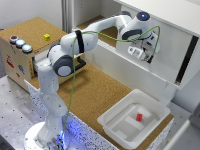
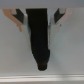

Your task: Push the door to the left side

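The claw [image 1: 144, 51] is up against the white door [image 1: 165, 47], its tip at or very close to the panel's face. In the wrist view its two fingers [image 2: 18, 19] stand apart, one to each side of a dark, blurred shape [image 2: 40, 37] that lies between them and reaches out over the pale surface; what that shape is cannot be told. The claw is part open, with the dark shape between the fingers.

The door is the large flat panel fronting the cabinet [image 1: 150, 7], filling the upper part of the exterior view's right. A dark gap [image 1: 186, 59] shows at its far end towards the exterior view's right.

The arm [image 1: 95, 40] reaches up from its base across a cork table [image 1: 100, 92]. A white bin [image 1: 134, 119] sits on the table below the door, with a small red block [image 1: 139, 117] inside. A wooden box [image 1: 22, 47] with round buttons [image 1: 20, 43] and a yellow cube [image 1: 46, 36] stands towards the exterior view's left.
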`<state>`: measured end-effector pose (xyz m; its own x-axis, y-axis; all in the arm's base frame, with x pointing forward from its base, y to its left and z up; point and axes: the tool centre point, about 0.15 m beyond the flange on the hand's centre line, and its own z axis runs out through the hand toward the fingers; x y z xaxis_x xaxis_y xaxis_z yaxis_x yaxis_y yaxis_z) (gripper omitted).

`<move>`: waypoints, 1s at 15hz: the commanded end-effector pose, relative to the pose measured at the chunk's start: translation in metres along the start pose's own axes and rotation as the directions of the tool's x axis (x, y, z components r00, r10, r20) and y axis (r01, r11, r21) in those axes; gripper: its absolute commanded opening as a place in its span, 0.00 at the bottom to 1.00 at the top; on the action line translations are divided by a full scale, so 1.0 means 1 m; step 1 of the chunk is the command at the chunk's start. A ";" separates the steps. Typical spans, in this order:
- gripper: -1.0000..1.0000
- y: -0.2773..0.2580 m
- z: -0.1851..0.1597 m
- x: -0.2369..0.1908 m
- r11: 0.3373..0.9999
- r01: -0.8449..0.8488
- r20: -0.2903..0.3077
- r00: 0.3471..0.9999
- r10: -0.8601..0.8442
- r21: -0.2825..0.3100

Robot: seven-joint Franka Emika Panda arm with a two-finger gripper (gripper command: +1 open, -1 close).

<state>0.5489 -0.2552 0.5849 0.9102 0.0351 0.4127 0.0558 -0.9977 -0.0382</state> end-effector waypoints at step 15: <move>0.00 -0.095 0.003 -0.004 0.999 0.027 0.017 0.999 -0.028 0.017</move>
<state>0.5476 -0.1995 0.5851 0.9257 0.0832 0.3690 0.1200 -0.9897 -0.0777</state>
